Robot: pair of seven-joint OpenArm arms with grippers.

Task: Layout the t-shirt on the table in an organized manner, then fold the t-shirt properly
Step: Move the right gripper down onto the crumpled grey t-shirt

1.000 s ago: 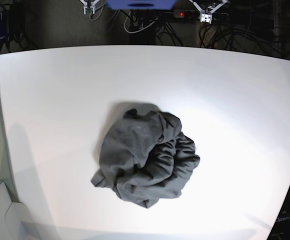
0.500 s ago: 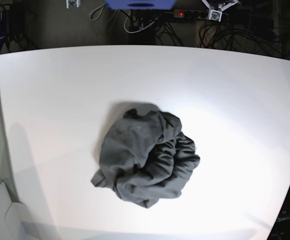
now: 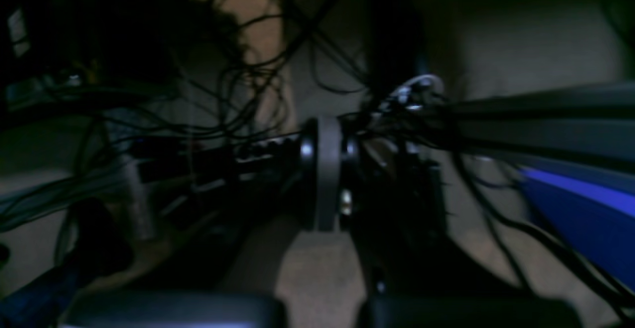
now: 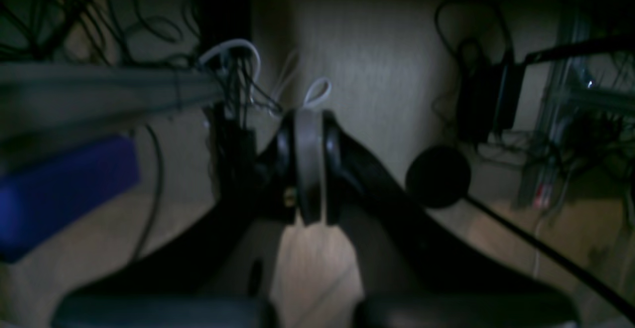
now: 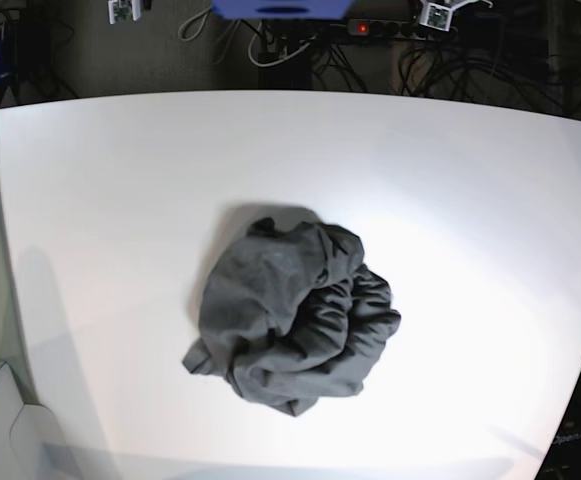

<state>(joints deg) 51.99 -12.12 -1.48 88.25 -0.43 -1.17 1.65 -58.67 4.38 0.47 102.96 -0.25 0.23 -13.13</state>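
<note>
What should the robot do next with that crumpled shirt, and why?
Probably bring one arm down over the t-shirt and open its end effector to pinch an outer edge. The shirt lies in a crumpled heap near the middle of the table, nothing is holding it, and both end effectors are shut and away from the tabletop.

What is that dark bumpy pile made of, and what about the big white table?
The pile is a t-shirt: it looks like soft, dull grey cloth, because it bunches into many rumpled folds without any shine. The table looks like a hard, smooth, matte white board, maybe painted wood or plastic; the pictures can't settle which.
</note>
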